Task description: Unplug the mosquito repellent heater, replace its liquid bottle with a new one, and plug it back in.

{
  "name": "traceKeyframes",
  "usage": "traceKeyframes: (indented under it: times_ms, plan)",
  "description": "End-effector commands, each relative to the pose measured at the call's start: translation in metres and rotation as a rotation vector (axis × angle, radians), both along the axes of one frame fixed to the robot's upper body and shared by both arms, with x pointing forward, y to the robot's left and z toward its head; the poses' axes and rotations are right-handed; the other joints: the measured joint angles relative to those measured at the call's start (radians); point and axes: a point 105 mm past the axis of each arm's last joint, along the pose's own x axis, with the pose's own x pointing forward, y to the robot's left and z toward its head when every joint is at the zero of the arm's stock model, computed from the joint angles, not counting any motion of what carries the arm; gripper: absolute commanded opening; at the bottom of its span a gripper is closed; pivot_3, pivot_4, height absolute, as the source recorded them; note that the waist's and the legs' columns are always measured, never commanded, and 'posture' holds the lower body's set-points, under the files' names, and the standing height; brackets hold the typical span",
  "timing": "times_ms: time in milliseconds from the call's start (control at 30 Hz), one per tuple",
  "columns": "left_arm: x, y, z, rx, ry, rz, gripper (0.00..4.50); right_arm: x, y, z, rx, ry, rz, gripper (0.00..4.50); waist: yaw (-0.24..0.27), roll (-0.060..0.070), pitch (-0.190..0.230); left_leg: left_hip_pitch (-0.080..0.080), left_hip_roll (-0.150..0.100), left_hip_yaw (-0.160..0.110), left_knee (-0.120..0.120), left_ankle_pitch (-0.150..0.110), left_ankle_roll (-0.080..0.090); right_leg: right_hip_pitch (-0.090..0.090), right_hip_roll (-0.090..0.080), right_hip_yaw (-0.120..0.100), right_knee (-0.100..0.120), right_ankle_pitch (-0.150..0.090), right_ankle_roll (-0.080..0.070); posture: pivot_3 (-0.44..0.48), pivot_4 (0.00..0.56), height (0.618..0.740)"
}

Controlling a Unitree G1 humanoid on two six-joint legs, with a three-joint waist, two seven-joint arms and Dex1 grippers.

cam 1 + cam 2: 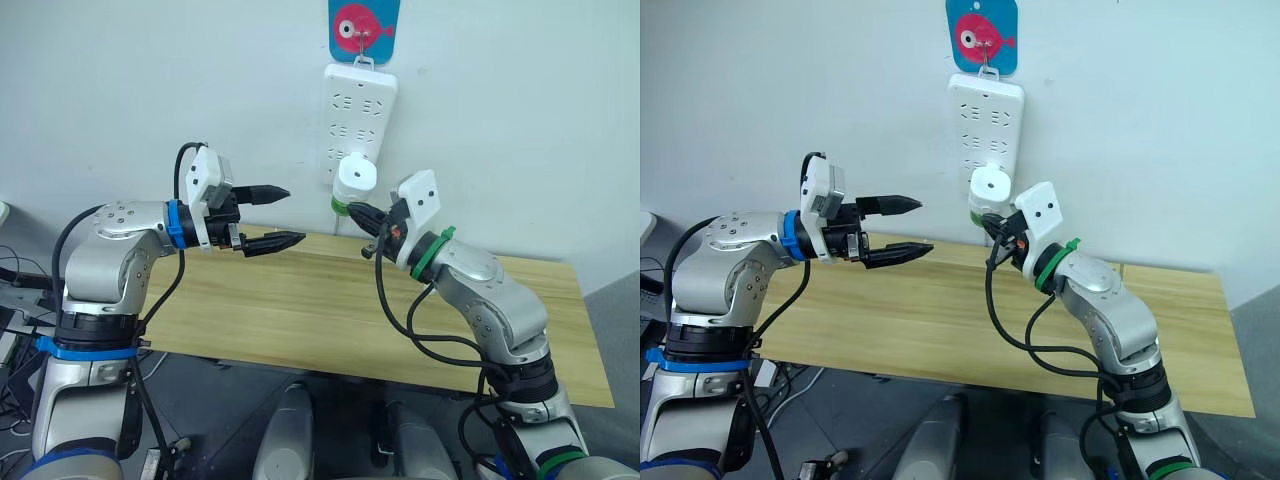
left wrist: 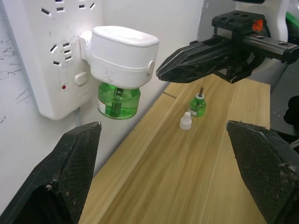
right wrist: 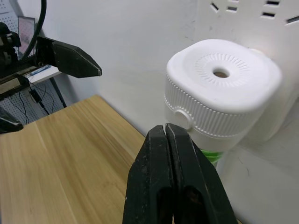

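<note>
On the wall power strip [image 1: 360, 120] the mosquito repellent heater [image 2: 124, 51] is plugged in; the right tool [image 3: 170, 135] is clenched empty, the left tool [image 1: 275, 217] spread. Pressing its switch seems next.

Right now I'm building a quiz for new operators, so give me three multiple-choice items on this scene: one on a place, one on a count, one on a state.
1. Where is the mosquito repellent heater?
A. lying on the table
B. plugged into the power strip on the wall
C. held in the left gripper

2. How many loose white caps lie on the wooden table?
A. one
B. two
C. three

3. How do the right gripper fingers stand?
A. wide apart
B. pressed together, holding nothing
C. shut on a bottle

Answers:
1 B, it hangs on the strip with a green bottle beneath.
2 A, a single cap lies beside the uncapped bottle.
3 B, the right wrist view shows no gap between them.
</note>
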Motion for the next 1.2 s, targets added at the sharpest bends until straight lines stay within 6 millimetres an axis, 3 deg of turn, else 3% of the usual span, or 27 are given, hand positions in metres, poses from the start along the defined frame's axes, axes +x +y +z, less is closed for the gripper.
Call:
traceKeyframes:
  times_ms: [33,267,567,1200]
  plan:
    - [-0.002,-0.004,0.009,0.004,-0.045,-0.027,4.50,-0.007,0.000,0.015,0.036,-0.052,0.008,0.05,0.000,0.000,-0.001,0.000,0.000,0.000,0.000,0.000,0.000,0.000,0.000,0.000,0.000,0.000,0.000,0.364,0.160,0.740]
    - [-0.001,-0.005,0.009,0.006,-0.050,-0.034,4.50,-0.001,0.002,0.017,0.051,-0.059,-0.024,0.05,0.000,0.000,-0.001,0.000,0.000,0.000,0.000,0.000,0.000,0.000,0.000,0.000,0.000,0.000,0.000,0.363,0.160,0.740]
    - [0.000,-0.006,0.007,0.004,-0.047,-0.028,4.50,0.009,-0.010,0.016,0.031,-0.071,-0.101,0.05,0.000,0.000,-0.002,0.000,0.000,0.000,0.000,0.000,0.000,0.000,0.000,0.000,0.000,0.000,0.000,0.363,0.167,0.740]
    - [0.004,-0.009,0.008,-0.003,-0.039,-0.039,4.50,0.012,-0.014,0.024,0.082,-0.119,-0.205,0.05,-0.001,0.000,-0.002,0.002,0.001,0.000,0.001,0.000,0.000,0.001,0.002,0.001,0.001,0.001,-0.002,0.343,0.177,0.740]
